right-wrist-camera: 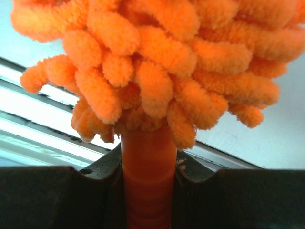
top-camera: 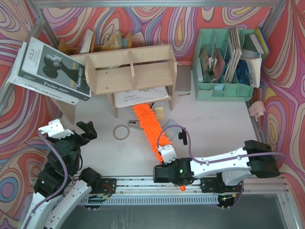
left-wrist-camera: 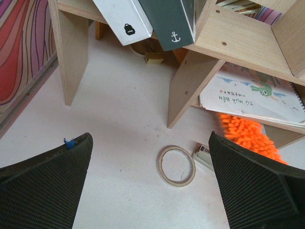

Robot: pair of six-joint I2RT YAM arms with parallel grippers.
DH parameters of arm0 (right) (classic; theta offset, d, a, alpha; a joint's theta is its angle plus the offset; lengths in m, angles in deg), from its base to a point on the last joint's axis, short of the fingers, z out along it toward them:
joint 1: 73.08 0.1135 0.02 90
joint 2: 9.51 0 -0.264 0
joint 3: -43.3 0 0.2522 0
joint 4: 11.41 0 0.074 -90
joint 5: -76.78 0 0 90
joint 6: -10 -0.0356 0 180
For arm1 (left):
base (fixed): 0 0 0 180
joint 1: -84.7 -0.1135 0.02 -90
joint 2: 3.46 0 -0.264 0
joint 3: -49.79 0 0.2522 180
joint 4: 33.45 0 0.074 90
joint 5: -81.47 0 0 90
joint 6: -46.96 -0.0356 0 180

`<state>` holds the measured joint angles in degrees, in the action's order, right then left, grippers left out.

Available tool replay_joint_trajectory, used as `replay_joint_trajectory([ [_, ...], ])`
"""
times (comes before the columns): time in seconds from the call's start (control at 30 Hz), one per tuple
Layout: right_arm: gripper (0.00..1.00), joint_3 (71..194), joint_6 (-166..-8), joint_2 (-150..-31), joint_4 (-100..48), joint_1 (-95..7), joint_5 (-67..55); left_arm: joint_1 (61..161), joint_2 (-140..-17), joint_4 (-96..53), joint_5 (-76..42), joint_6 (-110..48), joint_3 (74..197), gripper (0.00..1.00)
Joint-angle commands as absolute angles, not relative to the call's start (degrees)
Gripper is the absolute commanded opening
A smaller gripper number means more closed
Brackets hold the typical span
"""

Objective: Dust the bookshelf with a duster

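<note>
We clamp our right gripper (top-camera: 165, 151) on the long orange fluffy duster (top-camera: 148, 125) by its handle, so the head reaches eleven o'clock under the light plywood bookshelf (top-camera: 131, 71). Our left gripper (top-camera: 70, 130) idles, jaws apart.

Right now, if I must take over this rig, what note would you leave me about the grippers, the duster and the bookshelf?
Left gripper: open, empty, over the table near the tape ring.
Right gripper: shut on the handle of the duster.
Duster: reaches from that grip to the bookshelf, with its fluffy tip at the bottom tier, by the picture book.
Done: duster gripped, tip at the shelf.
Left: sweep both tiers. How much is already dusted does not show.
</note>
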<state>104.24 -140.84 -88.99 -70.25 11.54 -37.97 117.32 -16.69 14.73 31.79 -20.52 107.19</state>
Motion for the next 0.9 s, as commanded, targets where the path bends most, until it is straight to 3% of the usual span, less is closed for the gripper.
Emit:
replay_joint_trajectory([
  [0.0, 0.00, 109.75, -131.87, -92.39, -62.73, 11.51, -40.83, 116.96, -16.12, 14.75, 32.06, -20.37, 107.85, 0.98],
  [0.27, 0.00, 113.29, -127.35, -96.57, -59.47, 11.48, -39.57, 117.01, -15.85, 14.86, 32.34, -20.37, 107.78, 0.98],
  [0.63, 0.00, 105.98, -142.63, -91.39, -67.97, 10.88, -41.26, 117.02, -16.35, 14.64, 31.91, -20.37, 107.81, 0.98],
  [0.87, 0.00, 109.36, -135.69, -94.16, -63.05, 10.77, -40.82, 117.03, -16.20, 14.68, 31.98, -20.37, 107.77, 0.98],
])
